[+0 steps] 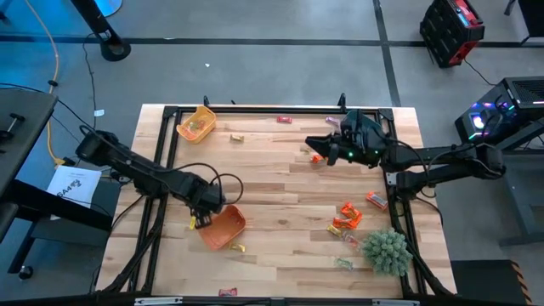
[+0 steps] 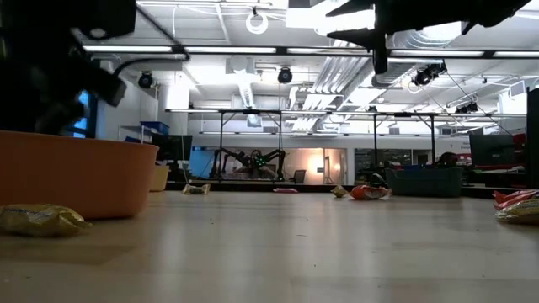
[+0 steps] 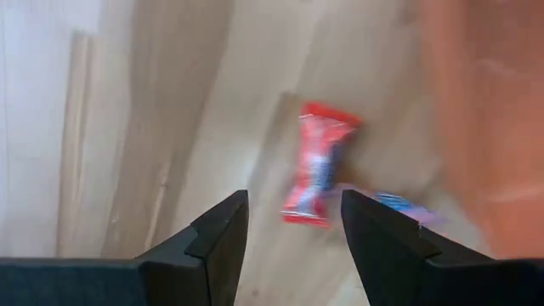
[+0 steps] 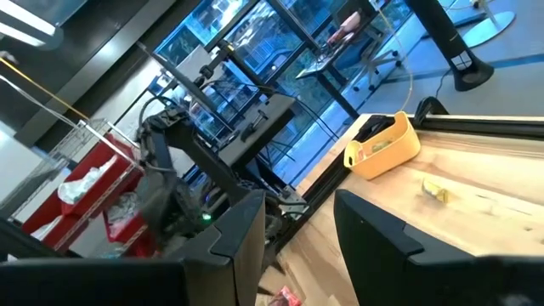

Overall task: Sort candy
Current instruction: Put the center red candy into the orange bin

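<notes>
Left wrist view showed my left hand (image 3: 289, 229) with its two dark fingers spread apart and nothing between them, poised above a red wrapped sweet (image 3: 316, 166) lying on the pale wooden tabletop (image 3: 127, 110), just beside the blurred wall of the orange tray (image 3: 484, 119). From overhead, that left hand (image 1: 202, 214) sat at the near left of the tabletop, right at the orange tray (image 1: 223, 228), with two yellow-wrapped sweets (image 1: 236, 247) lying just outside the tray.

My right hand (image 1: 316, 146) hung raised over the far middle of the tabletop. Its fingers (image 4: 246, 229) stood parted and held nothing, looking across at the yellow tray (image 4: 384, 146) in the far left corner.

I judged the sorting to be only partly done. The yellow tray (image 1: 196, 124) seemed to hold a few pieces, though I could not tell how many. I could not make out any sweets inside the orange tray.

Much candy lay loose:
- a cluster of orange and red pieces (image 1: 347, 217) at the near right, close to the spiky green plant ball (image 1: 387, 251)
- a red piece (image 1: 283, 120) along the far edge
- a small piece (image 1: 237, 137) near the yellow tray
- a red piece (image 1: 227, 291) at the near edge

Most of the work, in my judgement, remained.
</notes>
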